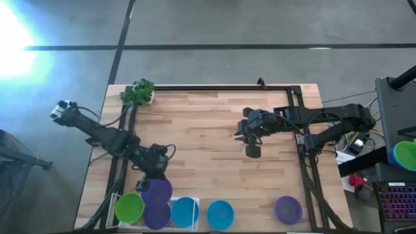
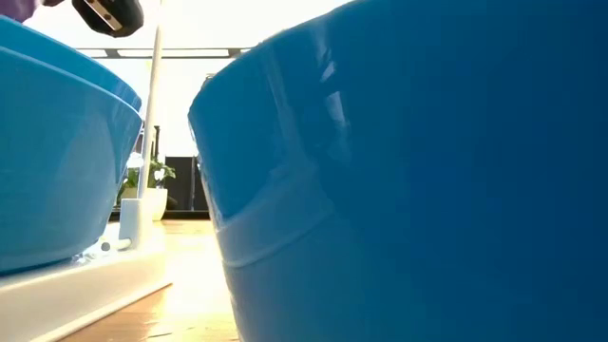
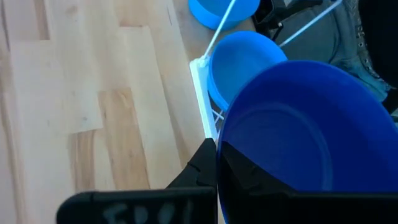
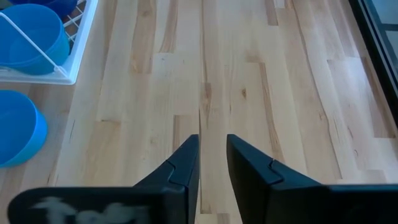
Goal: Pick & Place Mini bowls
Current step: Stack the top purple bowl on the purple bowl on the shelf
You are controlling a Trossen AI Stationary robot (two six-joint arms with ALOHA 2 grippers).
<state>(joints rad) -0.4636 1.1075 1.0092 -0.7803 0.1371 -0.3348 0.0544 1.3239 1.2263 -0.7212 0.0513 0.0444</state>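
Note:
My left gripper (image 1: 154, 174) is shut on a purple mini bowl (image 1: 158, 191) and holds it over the far edge of the white mesh tray (image 1: 114, 201). A green bowl (image 1: 130, 207), a purple bowl (image 1: 156, 217) and a blue bowl (image 1: 184, 212) sit in the tray. Another blue bowl (image 1: 220, 214) and a purple bowl (image 1: 288, 209) stand on the table near its near edge. My right gripper (image 4: 212, 163) hovers over bare wood at mid-table, its fingers a narrow gap apart, touching nothing. My left gripper holds the purple bowl by its rim (image 3: 219, 155), on the side toward the arm. One finger (image 3: 202, 167) is outside the wall and the other (image 3: 249, 174) is inside the bowl. The fingers slant down from the far-left. The bowl is lifted clear and tilted, above the tray.
A leafy toy plant (image 1: 138, 92) stands at the far left corner. A black frame (image 1: 294, 97) runs along the far and right edges. In the low view the loose blue bowl (image 2: 418, 171) fills the foreground beside the tray's rim (image 2: 95, 275). Bare wood lies mid-table.

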